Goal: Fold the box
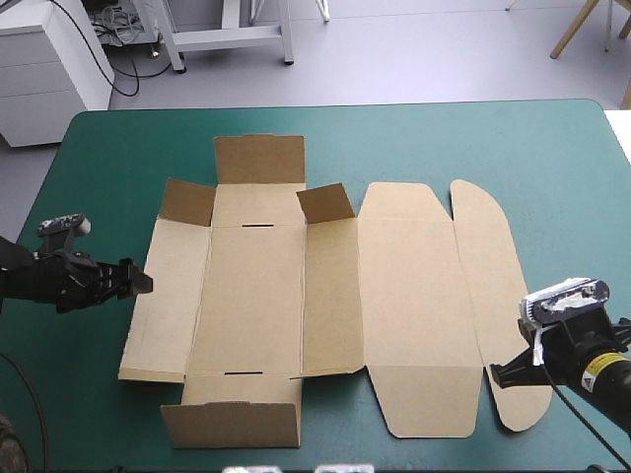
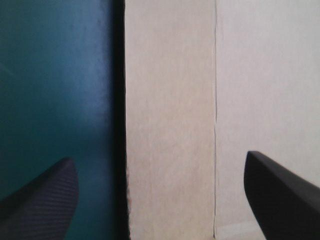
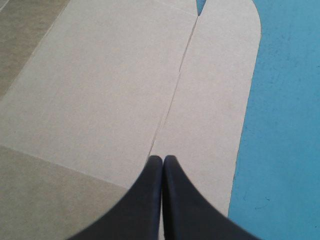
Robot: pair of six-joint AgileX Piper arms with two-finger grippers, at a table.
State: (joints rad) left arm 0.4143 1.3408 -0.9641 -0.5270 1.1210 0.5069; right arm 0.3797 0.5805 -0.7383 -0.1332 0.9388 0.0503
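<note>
The brown box (image 1: 325,296) lies as a cut sheet on the teal-green cover, mostly flat. Its far flap (image 1: 259,158), two small corner flaps (image 1: 187,202) and its near flap (image 1: 232,424) stand raised. My left gripper (image 1: 146,283) hovers at the sheet's left edge. In the left wrist view it (image 2: 161,159) is open, and the box (image 2: 170,125) edge runs between its fingers. My right gripper (image 1: 498,376) sits over the near end of the rounded right flap. In the right wrist view it (image 3: 162,159) is shut, its tip well above the box, near the crease.
Teal-green cover (image 1: 552,158) shows to the right of the sheet and along the table's far edge. A narrower strip of cover (image 1: 89,345) lies to the left of the sheet, under my left arm.
</note>
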